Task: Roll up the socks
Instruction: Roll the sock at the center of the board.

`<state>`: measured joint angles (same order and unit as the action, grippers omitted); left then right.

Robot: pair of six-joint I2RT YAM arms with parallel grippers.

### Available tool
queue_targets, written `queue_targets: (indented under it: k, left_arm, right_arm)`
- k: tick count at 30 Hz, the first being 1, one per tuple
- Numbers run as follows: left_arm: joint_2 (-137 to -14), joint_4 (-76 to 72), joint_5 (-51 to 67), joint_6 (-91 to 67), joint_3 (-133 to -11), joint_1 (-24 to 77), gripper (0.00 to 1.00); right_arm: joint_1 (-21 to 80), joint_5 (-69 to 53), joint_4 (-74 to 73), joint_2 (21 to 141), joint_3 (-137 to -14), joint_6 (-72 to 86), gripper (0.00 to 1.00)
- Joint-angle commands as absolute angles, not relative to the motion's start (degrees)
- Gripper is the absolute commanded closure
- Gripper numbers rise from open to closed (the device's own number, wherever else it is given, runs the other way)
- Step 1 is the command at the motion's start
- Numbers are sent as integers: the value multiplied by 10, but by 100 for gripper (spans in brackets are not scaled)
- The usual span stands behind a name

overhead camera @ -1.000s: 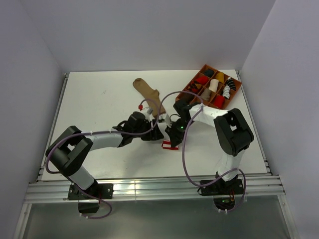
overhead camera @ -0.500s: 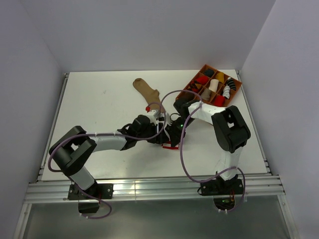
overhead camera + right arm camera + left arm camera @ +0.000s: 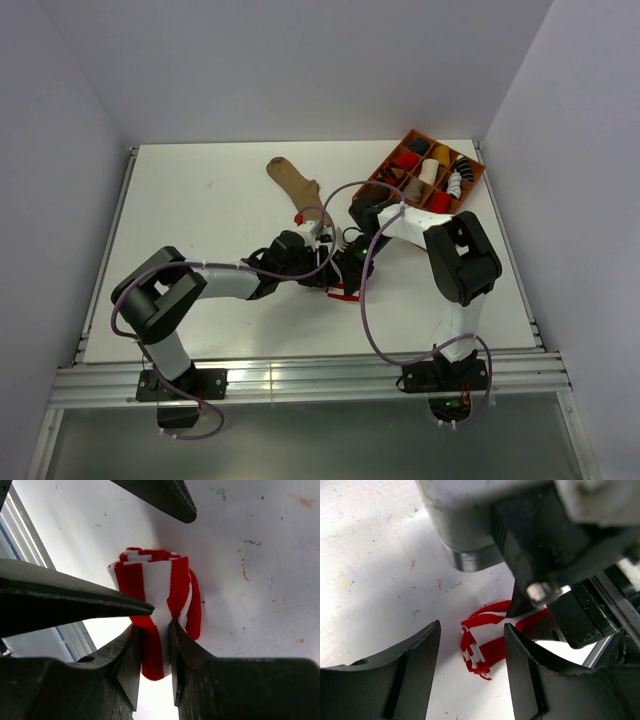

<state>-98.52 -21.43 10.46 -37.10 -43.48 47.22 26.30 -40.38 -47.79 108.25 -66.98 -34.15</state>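
The red-and-white striped sock (image 3: 343, 292) lies bunched into a partial roll on the table (image 3: 200, 210) near the middle front. My right gripper (image 3: 155, 628) is shut on its near edge; the sock (image 3: 156, 582) bulges out beyond the fingertips. My left gripper (image 3: 472, 630) is open, its jaws straddling the sock's end (image 3: 482, 650) without touching it. In the top view both grippers, left (image 3: 322, 270) and right (image 3: 346, 274), meet over the sock. The tan-brown sock (image 3: 297, 186) lies flat behind them, untouched.
An orange divided tray (image 3: 470, 182) with several sock rolls stands at the back right. The right gripper's body (image 3: 560, 555) fills the upper right of the left wrist view. The left fingers (image 3: 75, 605) show in the right wrist view. The table's front rail (image 3: 300, 378) lies near.
My left gripper has moved only slightly, staying at the striped sock, and straddles it. The right gripper has stayed shut on the striped sock.
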Motion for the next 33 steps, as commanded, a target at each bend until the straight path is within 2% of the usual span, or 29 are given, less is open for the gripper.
queue_targets:
  k: [1, 9, 20, 33]
  left_arm:
    - [-1004, -175, 124, -367, -445, 485, 41]
    - [-969, -216, 140, -378, -389, 484, 36]
    - [-946, -315, 146, -411, -336, 476, 39]
    - [-972, -357, 170, -417, -350, 476, 40]
  right_arm:
    - [259, -302, -448, 1114, -666, -362, 86]
    - [259, -298, -447, 1117, -670, -352, 86]
    - [258, -294, -449, 1119, -671, -350, 86]
    - [258, -292, -452, 1119, -671, -348, 86]
